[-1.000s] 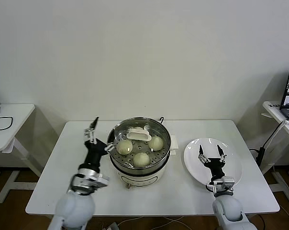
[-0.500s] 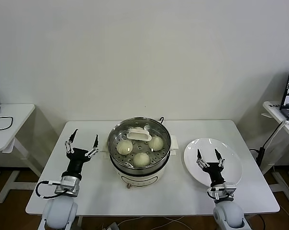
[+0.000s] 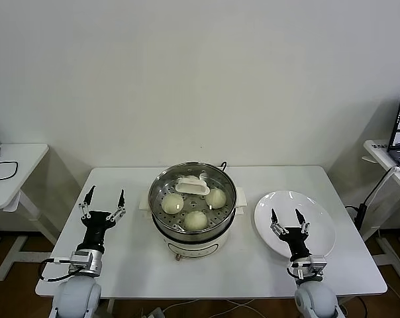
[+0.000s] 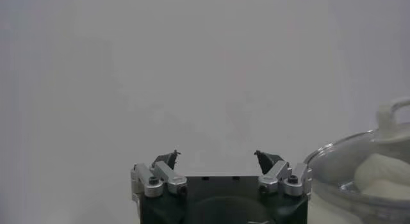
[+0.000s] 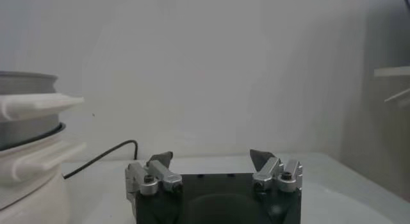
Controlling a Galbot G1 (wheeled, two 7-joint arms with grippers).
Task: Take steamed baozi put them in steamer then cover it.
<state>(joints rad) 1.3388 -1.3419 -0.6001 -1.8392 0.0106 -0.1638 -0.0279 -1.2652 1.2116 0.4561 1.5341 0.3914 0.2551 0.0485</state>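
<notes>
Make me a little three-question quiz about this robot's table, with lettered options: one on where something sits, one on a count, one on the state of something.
1. Where is the white plate?
A. on the robot's right of the steamer
B. on its left
C. under it

2. How many baozi show in the steamer?
A. one
B. three
C. six

3. How does the left gripper stand?
A. shut on a bun
B. shut on a lid
C. open, holding nothing

Answers:
1 A, the plate lies by the right gripper.
2 B, three pale buns lie on the perforated bottom under a clear lid with a white handle.
3 C, its fingers are spread over bare table.
</notes>
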